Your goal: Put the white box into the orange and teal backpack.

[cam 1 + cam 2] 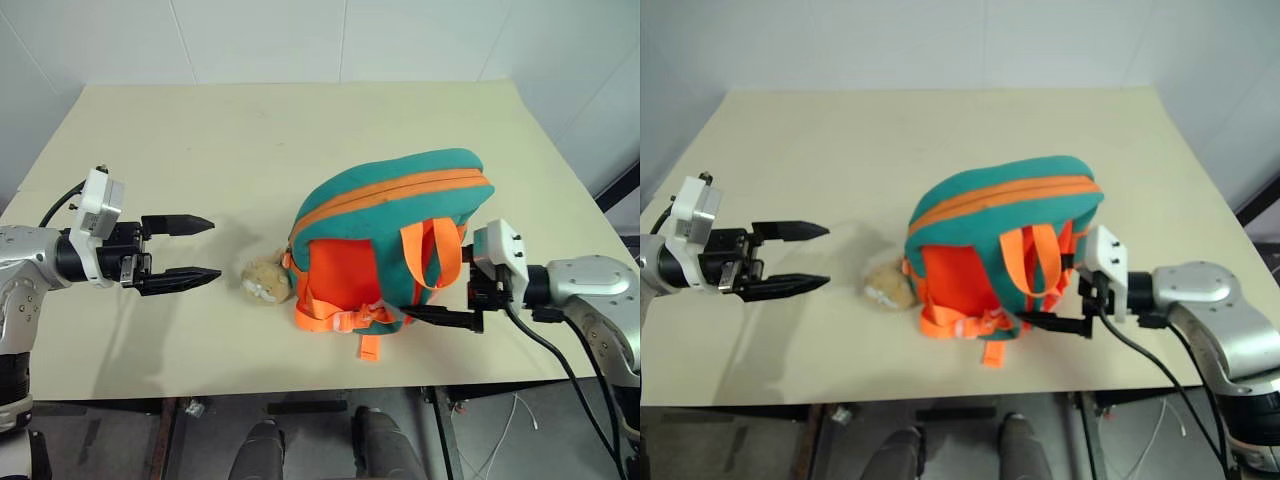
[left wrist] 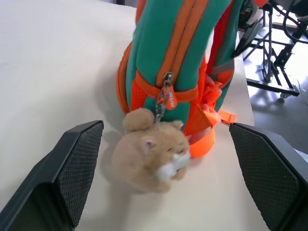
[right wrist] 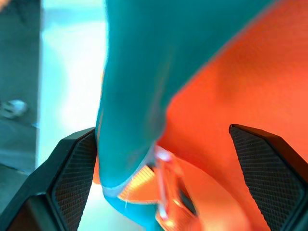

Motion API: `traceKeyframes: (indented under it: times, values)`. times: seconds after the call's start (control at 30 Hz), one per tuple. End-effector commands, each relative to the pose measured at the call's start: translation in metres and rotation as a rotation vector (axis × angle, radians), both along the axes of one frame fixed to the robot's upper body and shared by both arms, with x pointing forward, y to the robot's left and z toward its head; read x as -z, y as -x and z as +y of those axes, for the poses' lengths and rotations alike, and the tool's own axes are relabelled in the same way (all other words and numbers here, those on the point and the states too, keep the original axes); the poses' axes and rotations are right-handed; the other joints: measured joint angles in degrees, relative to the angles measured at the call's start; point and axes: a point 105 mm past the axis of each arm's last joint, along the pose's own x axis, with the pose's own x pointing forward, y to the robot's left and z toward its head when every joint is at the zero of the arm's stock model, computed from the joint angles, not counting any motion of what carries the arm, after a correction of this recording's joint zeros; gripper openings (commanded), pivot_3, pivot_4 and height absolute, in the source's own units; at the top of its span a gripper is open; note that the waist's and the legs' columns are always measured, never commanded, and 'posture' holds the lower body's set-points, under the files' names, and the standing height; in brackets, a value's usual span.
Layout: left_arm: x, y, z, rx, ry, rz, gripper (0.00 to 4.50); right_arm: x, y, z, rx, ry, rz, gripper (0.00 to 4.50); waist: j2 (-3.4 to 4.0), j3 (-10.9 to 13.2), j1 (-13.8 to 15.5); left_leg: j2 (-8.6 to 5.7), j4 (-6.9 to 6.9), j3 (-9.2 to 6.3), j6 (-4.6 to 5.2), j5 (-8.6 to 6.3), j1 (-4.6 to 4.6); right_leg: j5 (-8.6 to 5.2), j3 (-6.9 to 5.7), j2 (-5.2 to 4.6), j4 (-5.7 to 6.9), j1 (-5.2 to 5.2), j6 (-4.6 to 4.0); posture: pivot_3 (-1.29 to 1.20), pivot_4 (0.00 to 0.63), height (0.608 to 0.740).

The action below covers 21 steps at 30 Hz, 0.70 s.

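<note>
The orange and teal backpack (image 1: 400, 200) lies on the cream table (image 1: 200, 130), right of centre, straps facing me and its orange zipper (image 2: 166, 91) closed. A tan plush charm (image 1: 265, 278) hangs from the zipper and rests on the table at the pack's left end. My left gripper (image 1: 212, 247) hovers open a short way left of the charm, pointing at it, nothing between its fingers. At the pack's right lower corner my right gripper (image 3: 161, 134) is open, with the teal and orange fabric between its spread fingers. The white box is out of view.
The table's front edge (image 1: 300, 385) runs close below the backpack and both grippers. Bare tabletop stretches behind and left of the pack. A dark metal frame (image 2: 274, 72) stands beyond the table's right side. A black cable (image 1: 560, 360) trails from my right wrist.
</note>
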Motion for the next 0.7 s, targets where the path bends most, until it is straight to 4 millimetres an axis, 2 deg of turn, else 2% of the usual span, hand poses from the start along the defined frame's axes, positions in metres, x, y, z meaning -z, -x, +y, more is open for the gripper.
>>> traceKeyframes:
  times: [0.03,0.17,0.23,0.37,0.47,0.63,0.7]
  values:
    - [-0.002,0.001,0.007,-0.02,0.007,-0.032,4.5,-0.022,0.007,-0.026,0.061,0.033,-0.101,4.48,0.0,0.0,0.1,-0.01,0.01,0.0,0.0,0.0,0.0,0.0,0.0,0.0,0.0,0.01,0.0,0.0,0.15,0.74]
    - [0.009,-0.003,0.017,-0.04,-0.043,-0.048,4.5,-0.031,0.019,-0.054,0.109,0.117,-0.12,4.48,0.01,0.0,0.0,-0.01,0.0,0.02,0.0,0.0,0.05,0.0,0.01,-0.01,-0.02,0.07,0.0,0.0,0.15,0.74]
    - [0.007,-0.012,0.015,-0.049,-0.025,-0.083,4.5,-0.035,0.015,-0.062,0.147,0.123,-0.143,4.48,0.01,0.0,-0.1,0.0,0.01,0.03,0.01,0.0,0.08,0.0,0.0,0.01,-0.02,0.09,-0.02,0.0,0.15,0.74]
    - [0.006,-0.018,0.005,0.005,-0.01,-0.129,4.5,-0.04,0.018,-0.057,0.135,0.11,-0.141,4.48,0.01,0.0,-0.2,0.0,0.0,0.12,0.01,0.0,0.42,0.01,0.04,0.0,-0.15,0.42,-0.05,0.0,0.15,0.74]
    - [0.002,-0.018,0.001,0.031,-0.008,-0.153,4.5,-0.046,0.023,-0.06,0.144,0.113,-0.145,4.48,0.01,0.0,-0.2,0.01,0.0,0.13,0.0,0.01,0.43,0.01,0.07,0.01,-0.12,0.41,-0.04,0.0,0.15,0.74]
    - [-0.003,-0.014,0.001,0.074,-0.028,-0.165,4.5,-0.058,0.03,-0.057,0.127,0.086,-0.15,4.48,0.01,0.0,-0.2,0.01,-0.03,0.13,0.01,-0.01,0.43,0.02,0.07,0.0,-0.1,0.4,-0.02,0.0,0.15,0.74]
    - [-0.007,-0.011,0.003,0.09,-0.047,-0.168,4.5,-0.065,0.032,-0.05,0.086,0.078,-0.159,4.48,0.01,0.0,-0.2,0.01,-0.03,0.13,0.02,-0.01,0.43,0.02,0.07,0.0,-0.1,0.4,-0.02,0.0,0.15,0.74]
